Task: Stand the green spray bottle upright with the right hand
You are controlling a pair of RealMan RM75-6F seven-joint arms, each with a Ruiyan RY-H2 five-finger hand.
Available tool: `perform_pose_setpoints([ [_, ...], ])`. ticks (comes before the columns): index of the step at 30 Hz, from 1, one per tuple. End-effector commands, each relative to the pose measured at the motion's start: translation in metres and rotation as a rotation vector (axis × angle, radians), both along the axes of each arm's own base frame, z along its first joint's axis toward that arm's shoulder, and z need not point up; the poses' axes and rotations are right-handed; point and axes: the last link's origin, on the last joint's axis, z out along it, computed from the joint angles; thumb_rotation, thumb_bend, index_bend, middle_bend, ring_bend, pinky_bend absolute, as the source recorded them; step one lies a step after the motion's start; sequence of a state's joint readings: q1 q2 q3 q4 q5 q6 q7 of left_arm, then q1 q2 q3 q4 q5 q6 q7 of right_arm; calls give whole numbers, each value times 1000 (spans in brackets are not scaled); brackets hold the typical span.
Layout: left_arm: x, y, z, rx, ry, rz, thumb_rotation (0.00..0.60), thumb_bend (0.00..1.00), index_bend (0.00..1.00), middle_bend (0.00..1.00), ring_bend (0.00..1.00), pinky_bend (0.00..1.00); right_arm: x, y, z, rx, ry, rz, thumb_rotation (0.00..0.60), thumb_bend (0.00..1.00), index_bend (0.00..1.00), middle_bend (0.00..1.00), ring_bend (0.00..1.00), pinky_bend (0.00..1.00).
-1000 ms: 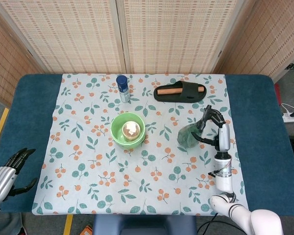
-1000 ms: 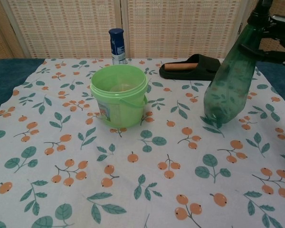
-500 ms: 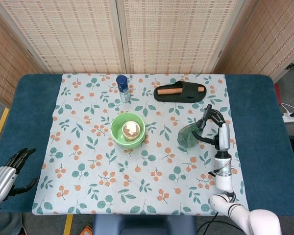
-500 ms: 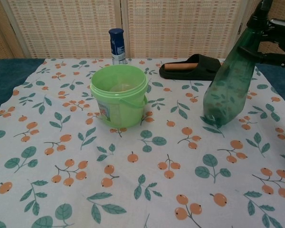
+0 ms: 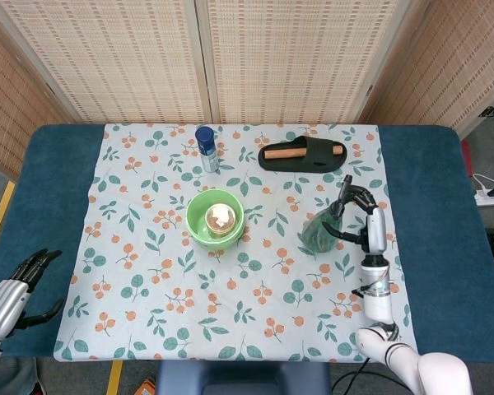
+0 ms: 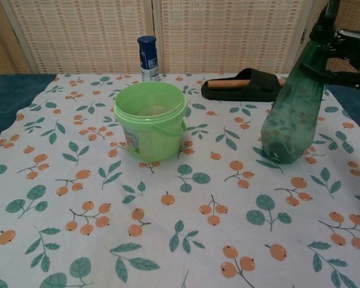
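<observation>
The green spray bottle [image 6: 294, 108] was on the right side of the flowered tablecloth [image 5: 148, 280], well to the right of the green bucket [image 6: 150, 119] and in front of the dark slipper [image 5: 303, 154]. Its base looked to be touching the cloth, but the body leaned, top tipped toward the right, so not properly upright yet.

The right hand [image 5: 364, 222] had its fingers wrapped around the narrow upper part, up by the neck and nozzle. The left hand [image 5: 20, 284] sat off the cloth at the near left table edge, fingers loosely apart, nothing in it.

My take on handling: see-through plastic, I couldn't make out any liquid level, so probably light. Thin walls like that likely give a bit under a squeeze and are smooth enough to slip. The neck seemed a decent place to hold, since it's stiffer and narrow enough to close around. Downside is that a light, tall bottle held that high could tip easily if the base wasn't flat when let go.
</observation>
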State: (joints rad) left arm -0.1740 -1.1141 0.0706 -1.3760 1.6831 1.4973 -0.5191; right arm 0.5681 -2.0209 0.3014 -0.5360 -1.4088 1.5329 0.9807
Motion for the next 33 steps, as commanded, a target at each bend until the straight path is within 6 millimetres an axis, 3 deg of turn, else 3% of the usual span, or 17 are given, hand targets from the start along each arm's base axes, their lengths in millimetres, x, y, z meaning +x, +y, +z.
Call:
perform_pose_setpoints([
  [1, 0, 0, 0, 0, 0, 0, 600, 318, 66, 98, 0, 113, -1, 0, 0, 1, 3, -3, 600, 34, 610, 544, 256, 238],
  [8, 0, 0, 0, -4, 1, -3, 600, 316, 67, 98, 0, 113, -6, 1, -3, 18, 5, -20, 600, 16, 599, 543, 252, 238],
  [11, 0, 0, 0, -1, 5, -2, 600, 317, 66, 99, 0, 113, -7, 2, -4, 35, 18, -16, 600, 0, 545, 515, 223, 238],
  [14, 0, 0, -1, -2, 3, -1, 600, 317, 66, 99, 0, 113, -9, 1, -8, 77, 53, -8, 600, 0, 374, 428, 142, 224],
  [16, 0, 0, -1, -3, 4, -1, 600, 316, 66, 99, 0, 113, -10, 2, -9, 103, 80, 0, 600, 0, 176, 330, 62, 181],
  [19, 0, 0, -1, -3, 3, -2, 600, 316, 66, 99, 0, 113, -12, 2, -10, 118, 103, 2, 600, 0, 12, 212, 3, 137],
  [25, 0, -1, -1, -4, 3, -4, 600, 317, 66, 99, 0, 113, -16, 4, -9, 145, 123, -2, 600, 0, 0, 96, 0, 81],
  [33, 0, -1, -1, -4, 3, -4, 600, 317, 66, 99, 0, 113, -27, 12, -1, 148, 153, -29, 600, 0, 0, 39, 0, 25],
])
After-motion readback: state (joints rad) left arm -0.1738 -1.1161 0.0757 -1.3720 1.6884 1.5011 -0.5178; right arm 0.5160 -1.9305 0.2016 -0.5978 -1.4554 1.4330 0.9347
